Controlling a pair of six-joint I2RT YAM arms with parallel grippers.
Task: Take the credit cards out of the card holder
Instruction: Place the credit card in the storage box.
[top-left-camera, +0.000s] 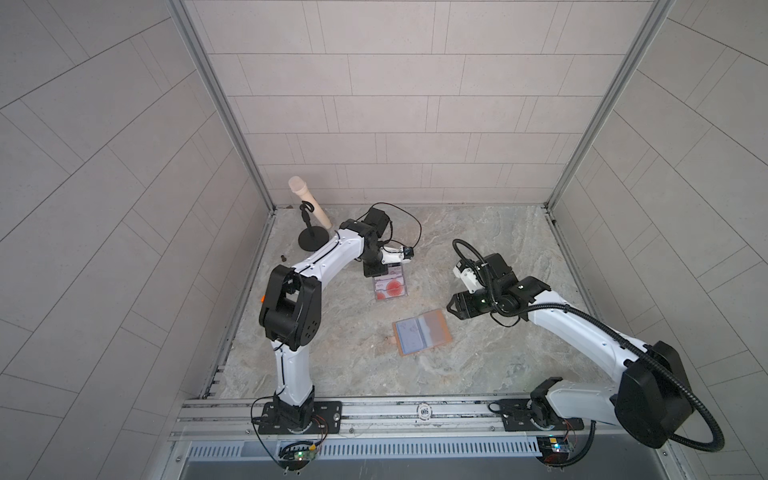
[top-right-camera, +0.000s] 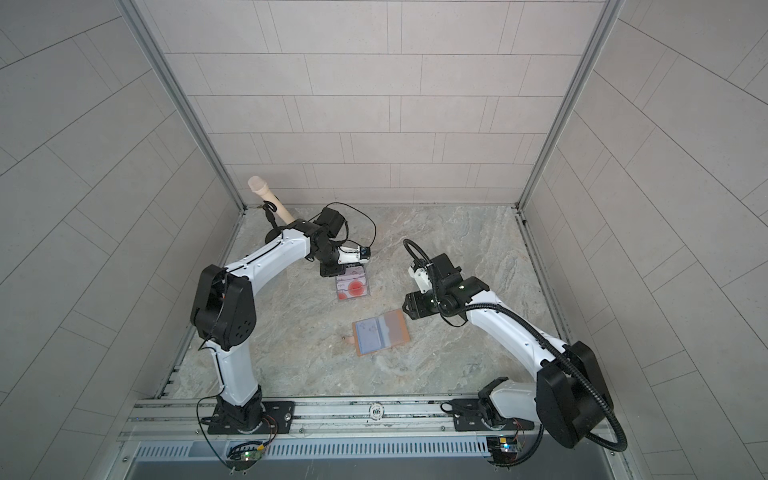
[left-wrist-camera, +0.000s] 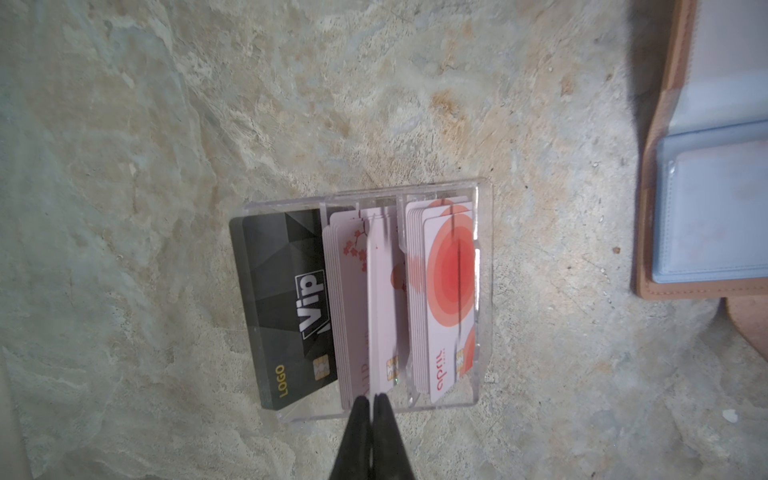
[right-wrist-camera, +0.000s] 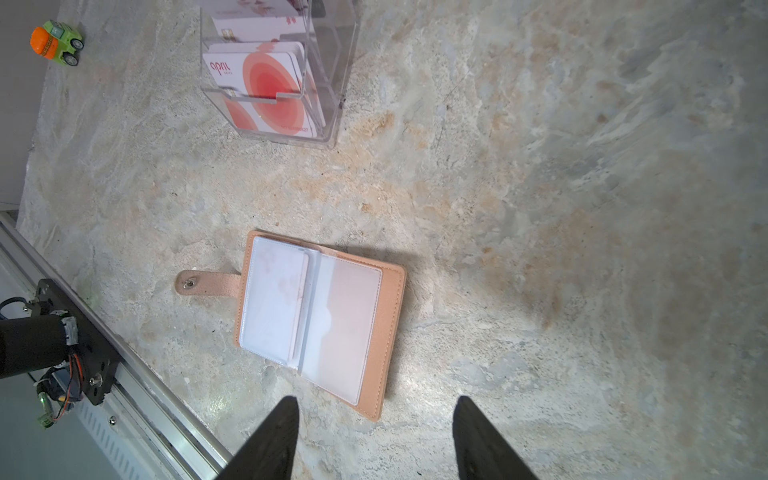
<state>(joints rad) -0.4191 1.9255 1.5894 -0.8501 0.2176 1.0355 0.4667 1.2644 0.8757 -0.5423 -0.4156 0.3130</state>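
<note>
The tan card holder (top-left-camera: 419, 332) (top-right-camera: 380, 332) lies open on the stone table, its clear sleeves up, and a pale credit card (right-wrist-camera: 276, 303) shows inside one sleeve. Beyond it stands a clear acrylic box (top-left-camera: 390, 286) (left-wrist-camera: 482, 291) with black, pink and red-circle cards in its compartments. My left gripper (left-wrist-camera: 371, 399) (top-left-camera: 376, 270) hangs over the box's middle compartment, shut on the end of a pink card (left-wrist-camera: 380, 299) that stands edge-on among the pink stack. My right gripper (right-wrist-camera: 376, 405) (top-left-camera: 451, 307) hovers open beside the holder (right-wrist-camera: 320, 320), with nothing between its fingers.
A beige microphone on a black stand (top-left-camera: 307, 208) stands at the back left corner. A small green and orange toy car (right-wrist-camera: 56, 37) sits near the table's left edge. An aluminium rail (top-left-camera: 374, 409) runs along the front edge.
</note>
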